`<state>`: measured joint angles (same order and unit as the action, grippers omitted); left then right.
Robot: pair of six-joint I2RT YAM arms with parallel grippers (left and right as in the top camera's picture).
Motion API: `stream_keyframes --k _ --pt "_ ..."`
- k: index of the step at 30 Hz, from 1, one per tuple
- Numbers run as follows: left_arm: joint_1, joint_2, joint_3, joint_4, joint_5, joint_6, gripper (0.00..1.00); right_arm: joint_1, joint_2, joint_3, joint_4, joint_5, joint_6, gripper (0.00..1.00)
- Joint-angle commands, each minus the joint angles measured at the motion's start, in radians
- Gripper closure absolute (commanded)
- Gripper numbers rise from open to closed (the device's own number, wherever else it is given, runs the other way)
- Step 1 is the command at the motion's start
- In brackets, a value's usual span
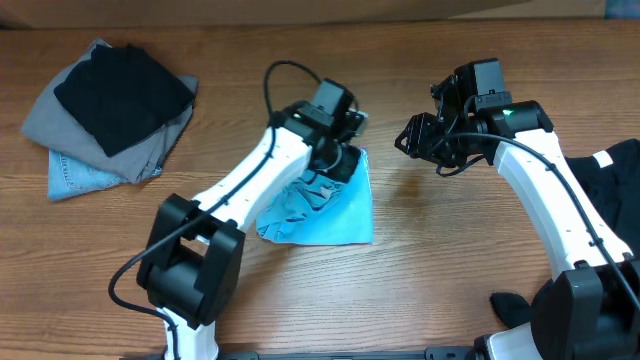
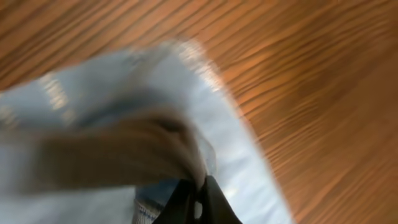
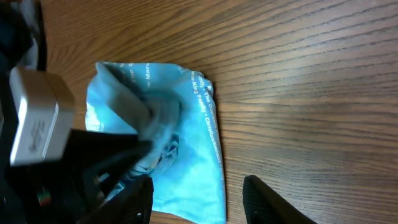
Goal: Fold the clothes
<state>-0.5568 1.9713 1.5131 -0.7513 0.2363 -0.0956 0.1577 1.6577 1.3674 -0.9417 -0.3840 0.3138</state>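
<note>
A light blue garment lies partly bunched on the wooden table at centre. My left gripper is raised above its far right corner and is shut on a fold of the blue cloth, which fills part of the left wrist view. My right gripper hangs open and empty above bare wood to the right of the garment. The right wrist view looks down on the blue garment between its spread fingers.
A stack of folded clothes, black on grey on denim, sits at the far left. A black garment lies at the right edge. Bare wood lies between the blue garment and the right arm.
</note>
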Motion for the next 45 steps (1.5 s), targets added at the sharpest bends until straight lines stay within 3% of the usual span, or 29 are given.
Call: stream_keyframes --k 1,2,3,5,6,8,13,18,21,33,41,45 --pt "-0.043 0.003 -0.005 0.031 0.061 -0.007 0.96 0.0 -0.021 -0.007 0.005 0.009 -0.005 0.5" --pt "-0.053 0.003 -0.005 0.036 0.061 -0.015 0.96 0.0 -0.021 -0.007 0.005 0.009 -0.005 0.5" --pt "-0.061 0.003 -0.005 0.038 0.06 -0.017 0.88 0.0 -0.021 -0.007 0.005 0.009 -0.005 0.5" --pt "-0.07 0.003 -0.005 0.039 0.052 -0.017 0.59 0.0 -0.021 -0.007 0.005 0.009 -0.005 0.5" --pt "-0.072 0.003 -0.005 0.039 0.047 -0.017 0.5 0.0 -0.021 -0.007 0.005 0.009 -0.005 0.5" --pt "-0.072 0.003 -0.005 0.038 0.037 -0.017 0.45 0.0 -0.021 -0.007 0.005 0.009 -0.005 0.5" --pt "-0.04 0.003 0.054 -0.069 0.003 -0.011 0.52 0.0 -0.021 -0.007 -0.003 0.009 -0.005 0.5" --pt "0.035 0.003 0.191 -0.357 -0.218 0.006 0.51 0.0 -0.021 -0.007 -0.015 0.009 -0.008 0.5" --pt "0.088 0.003 0.196 -0.443 -0.279 0.018 0.51 0.0 -0.021 -0.007 -0.011 0.009 -0.008 0.5" --pt "0.173 0.003 0.025 -0.303 0.082 0.132 0.51 0.0 -0.021 -0.007 -0.003 0.009 -0.008 0.49" --pt "0.138 0.003 0.024 -0.313 0.093 0.138 0.53 0.0 -0.021 -0.007 -0.003 0.009 -0.008 0.49" --pt "0.129 0.003 0.012 -0.335 0.022 0.137 0.5 0.0 -0.021 -0.007 -0.003 0.009 -0.008 0.49"
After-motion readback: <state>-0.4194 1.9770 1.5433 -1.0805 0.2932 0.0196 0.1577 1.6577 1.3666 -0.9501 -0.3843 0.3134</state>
